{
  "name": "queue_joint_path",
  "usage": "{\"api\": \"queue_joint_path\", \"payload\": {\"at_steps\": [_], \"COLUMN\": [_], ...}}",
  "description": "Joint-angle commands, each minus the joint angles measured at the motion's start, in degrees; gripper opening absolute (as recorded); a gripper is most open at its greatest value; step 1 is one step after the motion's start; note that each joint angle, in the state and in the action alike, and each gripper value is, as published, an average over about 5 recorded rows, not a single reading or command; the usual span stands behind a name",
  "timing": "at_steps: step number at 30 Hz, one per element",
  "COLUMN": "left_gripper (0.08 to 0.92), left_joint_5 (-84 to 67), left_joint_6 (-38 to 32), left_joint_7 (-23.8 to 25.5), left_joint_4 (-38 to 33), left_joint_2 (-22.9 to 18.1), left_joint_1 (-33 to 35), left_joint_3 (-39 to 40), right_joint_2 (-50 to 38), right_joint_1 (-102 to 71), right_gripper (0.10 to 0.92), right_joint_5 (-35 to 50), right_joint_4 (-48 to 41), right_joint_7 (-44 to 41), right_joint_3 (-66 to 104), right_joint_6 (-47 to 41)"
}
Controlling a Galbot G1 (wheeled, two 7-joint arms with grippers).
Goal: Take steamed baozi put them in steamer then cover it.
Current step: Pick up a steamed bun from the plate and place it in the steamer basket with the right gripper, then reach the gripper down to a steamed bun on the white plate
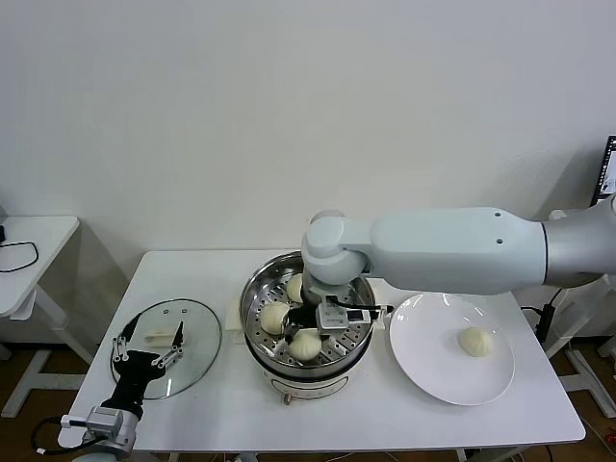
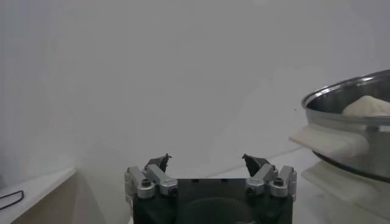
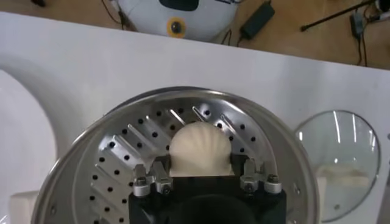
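Note:
The steamer (image 1: 258,339) stands mid-table with three baozi on its perforated tray (image 3: 122,158): two at the back left (image 1: 295,287) (image 1: 276,317) and one at the near side (image 1: 306,344). My right gripper (image 1: 310,335) reaches down into the pot and is shut on that near baozi (image 3: 200,146), with a finger on each side of it. A further baozi (image 1: 474,341) lies on the white plate (image 1: 433,375). The glass cover (image 1: 197,337) lies flat on the table's left. My left gripper (image 1: 147,339) hovers over it, open and empty (image 2: 207,159).
The steamer's rim (image 2: 347,97) and white side handle (image 2: 329,141) show to one side in the left wrist view. A white side table (image 1: 29,250) with a cable stands left of the work table. The robot's base (image 3: 177,18) and floor cables lie beyond the near edge.

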Motion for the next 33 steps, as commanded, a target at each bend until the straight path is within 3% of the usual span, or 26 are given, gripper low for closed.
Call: {"api": "queue_joint_path", "payload": {"at_steps": [1,9,14,19,25,33], "left_gripper": [0.823,0.823,0.823,0.823,0.823,0.823], "left_joint_5": [-0.1,0.0,0.2,0.3,0.5,0.5], "left_joint_6": [0.0,0.0,0.0,0.0,0.1,0.0], "left_joint_7": [0.1,0.1,0.1,0.0,-0.2,-0.2], "left_joint_4": [0.1,-0.1,-0.2,-0.6,-1.6,-1.7], "left_joint_2": [0.0,0.1,0.1,0.1,0.2,0.2], "left_joint_1": [0.1,0.0,0.1,0.2,0.5,0.5], "left_joint_3": [-0.3,0.1,0.6,1.2,2.1,3.0], "right_joint_2": [0.5,-5.5,-15.1,-26.7,-37.6,-43.0], "right_joint_1": [-2.0,4.5,11.2,12.4,5.2,-11.8], "right_gripper": [0.671,0.810,0.822,0.823,0.823,0.823], "right_joint_5": [-0.3,5.5,14.2,20.8,17.8,8.0], "right_joint_4": [-1.0,2.0,2.6,0.6,-2.9,-12.9], "right_joint_7": [-0.8,-1.4,-4.8,-8.8,-12.4,-14.5], "right_joint_3": [0.0,2.1,2.3,1.0,2.7,12.6], "right_joint_6": [-0.6,-2.1,-5.5,-15.7,-26.8,-30.9]}}
